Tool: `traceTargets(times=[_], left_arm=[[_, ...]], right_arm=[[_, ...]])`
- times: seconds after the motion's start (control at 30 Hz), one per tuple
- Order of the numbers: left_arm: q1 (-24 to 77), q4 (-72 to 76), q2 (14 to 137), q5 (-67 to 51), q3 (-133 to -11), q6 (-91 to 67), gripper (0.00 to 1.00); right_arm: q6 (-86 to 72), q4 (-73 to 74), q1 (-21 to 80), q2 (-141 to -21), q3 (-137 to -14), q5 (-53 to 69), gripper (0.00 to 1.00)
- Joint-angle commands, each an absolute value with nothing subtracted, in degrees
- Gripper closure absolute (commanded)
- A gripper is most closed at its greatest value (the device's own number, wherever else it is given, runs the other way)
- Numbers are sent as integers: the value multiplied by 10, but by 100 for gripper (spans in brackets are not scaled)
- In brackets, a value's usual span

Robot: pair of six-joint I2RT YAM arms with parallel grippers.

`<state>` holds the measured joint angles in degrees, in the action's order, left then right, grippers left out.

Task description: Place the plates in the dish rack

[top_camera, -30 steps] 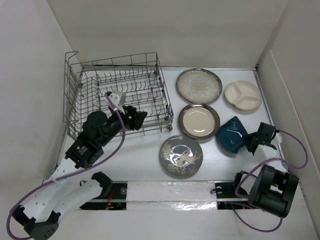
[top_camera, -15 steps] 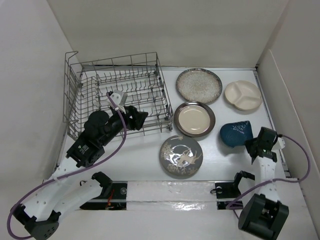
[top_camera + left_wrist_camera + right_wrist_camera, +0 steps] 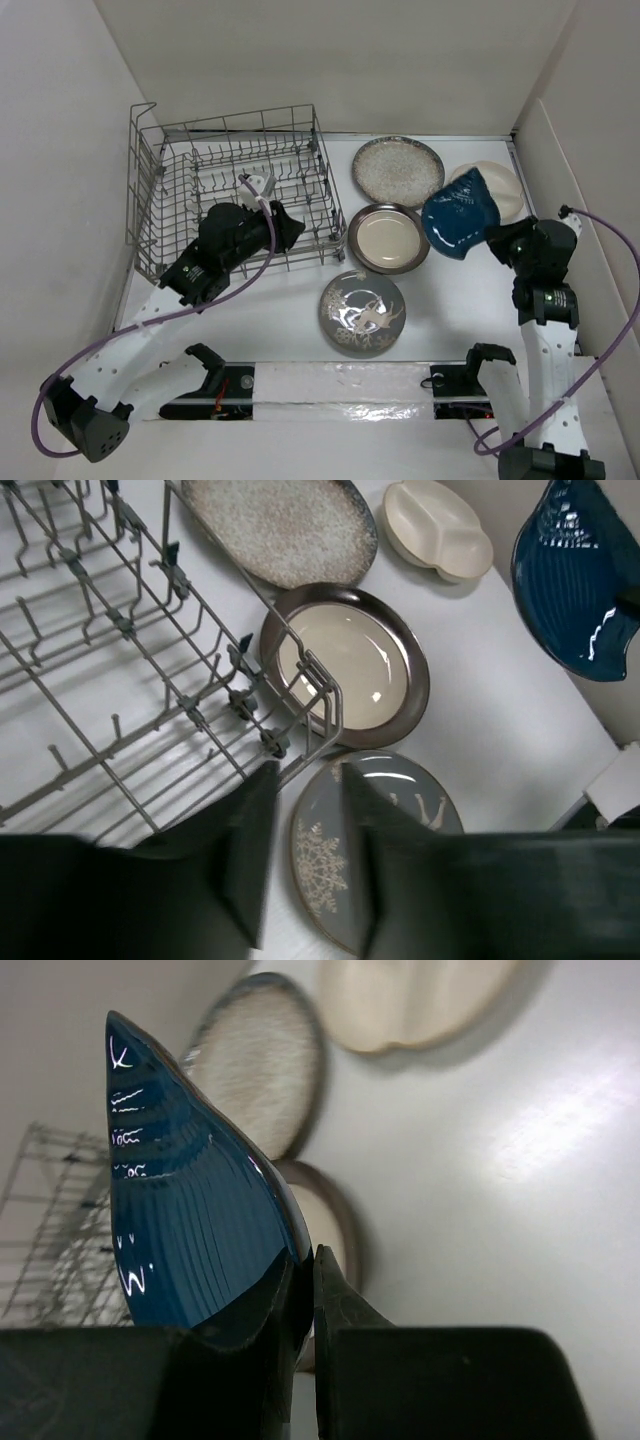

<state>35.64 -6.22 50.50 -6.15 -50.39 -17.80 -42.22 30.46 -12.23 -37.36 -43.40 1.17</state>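
My right gripper [image 3: 492,238] is shut on the rim of the dark teal-blue plate [image 3: 458,213], held tilted above the table; the right wrist view shows the rim pinched between the fingertips [image 3: 308,1255]. Under it lies the cream divided plate [image 3: 503,186], partly hidden. The speckled beige plate [image 3: 398,170], the brown-rimmed cream plate [image 3: 388,240] and the grey bird plate [image 3: 362,313] lie flat. The wire dish rack [image 3: 325,200] stands at the back left with no plates in it. My left gripper [image 3: 288,228] hovers at its front right corner, fingers blurred and a narrow gap apart [image 3: 310,772], nothing between them.
White walls close in the table on the left, back and right, with a slanted panel [image 3: 585,200] close beside the right arm. The rack's raised handle [image 3: 143,112] stands at its far left corner. A foil strip [image 3: 345,385] runs along the near edge between the arm bases.
The right gripper closed on the teal plate, lifted it off the table and carried it back over the divided plate. The left arm reached further along the rack's front and its fingers narrowed.
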Motion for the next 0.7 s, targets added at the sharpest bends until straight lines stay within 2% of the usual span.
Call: traceTargets(times=[0.0,0.03,0.2,0.27,0.3,0.33,0.43,0.67], left_arm=[[353,-36,524,-104,-543,-199,79],[353,-36,528,-110,-548,-201,98],[353,-26,570,-133,-590,-230,100],[353,-14,583,-121,-599,-247,76],[353,-12,588,-116,-608,-250,58],[353,-11,591,-107,-611,-251,51],[353,-18,618,-78,-623,-255,40],[361,-35,671,-22,-633,-243,37]], right_arm=[[-435,171,-78,-380,-488,98,100],[-439,150,-45,-386,-490,119,100],[-449,-27,71,-466,-500,147,100],[-447,-83,114,-523,-514,157,100],[-447,-101,125,-542,-526,164,100],[-450,-119,134,-577,-532,177,100],[-485,-193,151,-621,-536,206,100],[-545,-296,192,-706,-540,243,100]])
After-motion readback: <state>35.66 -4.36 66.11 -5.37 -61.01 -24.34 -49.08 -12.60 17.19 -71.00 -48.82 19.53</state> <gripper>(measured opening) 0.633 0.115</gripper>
